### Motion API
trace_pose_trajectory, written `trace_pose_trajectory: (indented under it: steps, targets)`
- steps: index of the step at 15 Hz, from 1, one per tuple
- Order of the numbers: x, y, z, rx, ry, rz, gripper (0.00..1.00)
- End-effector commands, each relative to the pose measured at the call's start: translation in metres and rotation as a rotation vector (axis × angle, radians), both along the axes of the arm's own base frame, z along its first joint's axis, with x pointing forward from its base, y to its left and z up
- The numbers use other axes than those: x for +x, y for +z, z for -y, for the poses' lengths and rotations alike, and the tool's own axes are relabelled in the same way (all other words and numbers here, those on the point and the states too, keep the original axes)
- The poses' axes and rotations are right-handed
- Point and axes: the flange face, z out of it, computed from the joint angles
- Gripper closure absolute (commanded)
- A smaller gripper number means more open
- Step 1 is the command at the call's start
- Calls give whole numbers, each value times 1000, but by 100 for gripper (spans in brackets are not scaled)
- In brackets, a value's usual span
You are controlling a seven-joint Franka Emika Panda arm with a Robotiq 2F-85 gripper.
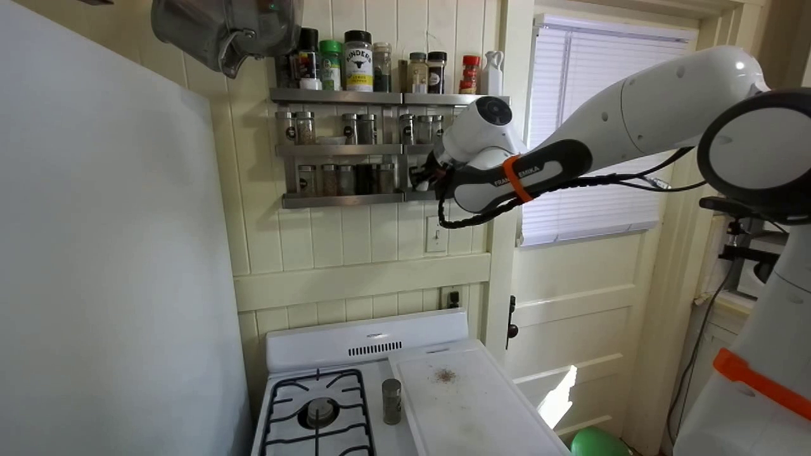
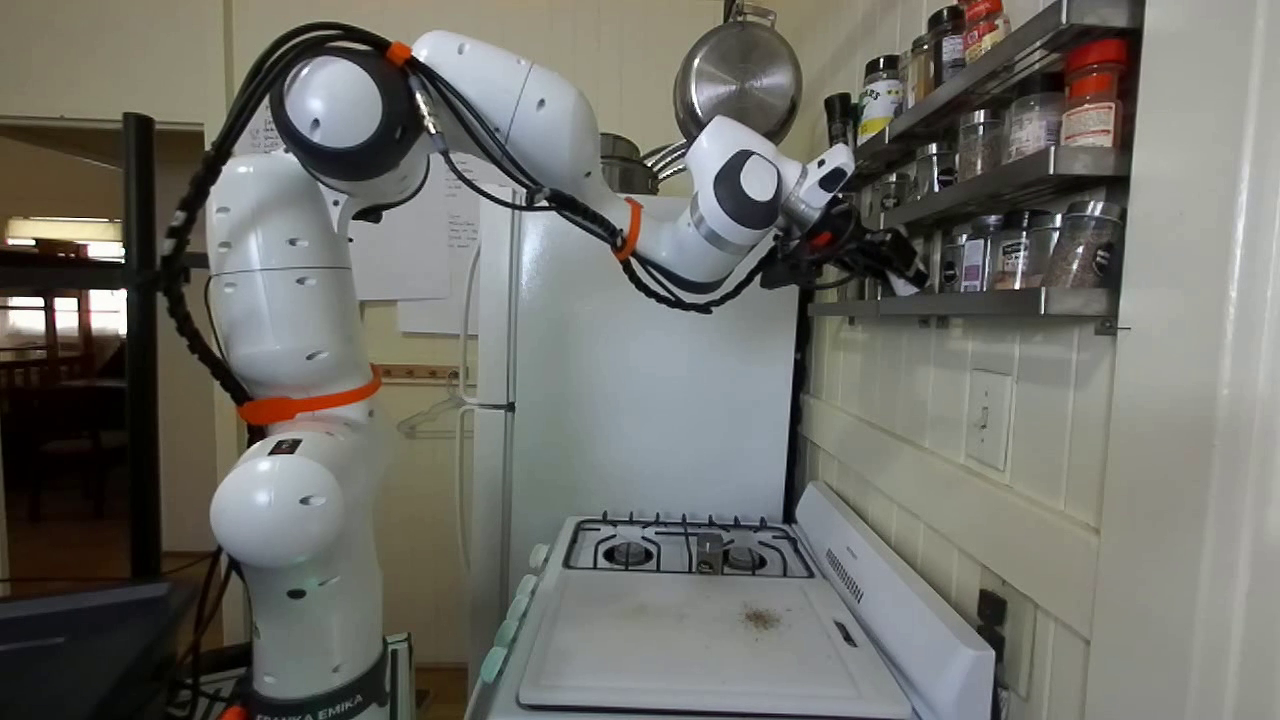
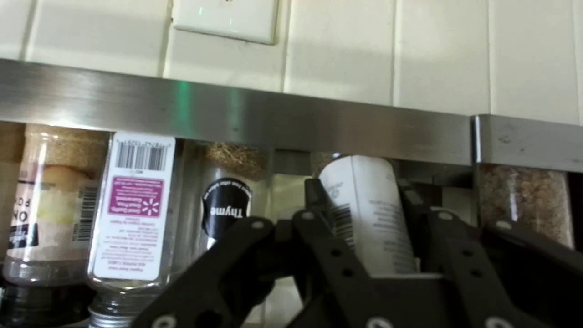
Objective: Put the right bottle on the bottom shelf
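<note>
The right bottle (image 3: 371, 218), whitish with printed text and a barcode, is between my gripper's (image 3: 360, 189) fingers, which are shut on it. The wrist view is upside down. The bottle is tilted, and its end shows close to the front rail of the bottom shelf (image 3: 255, 116); I cannot tell if they touch. In both exterior views the gripper (image 1: 427, 176) (image 2: 885, 258) is at the bottom shelf (image 1: 342, 201) (image 2: 1000, 303), near the join of its two sections. Only the bottle's white end (image 1: 422, 185) (image 2: 904, 285) shows there.
Spice jars stand on the bottom shelf on both sides of the bottle, including a Thyme jar (image 3: 227, 200) and a jar of coarse pinkish grains (image 3: 524, 200). The middle shelf (image 1: 339, 150) is close above. A small jar (image 1: 391, 401) (image 2: 709, 553) stands on the stove.
</note>
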Motion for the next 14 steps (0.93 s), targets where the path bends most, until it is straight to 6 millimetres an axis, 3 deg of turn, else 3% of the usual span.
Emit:
trace_pose_trajectory:
  steps: [1, 14]
  targets:
    - [8, 0, 3, 27, -2, -25, 83]
    - [20, 16, 12, 92, -55, -110, 83]
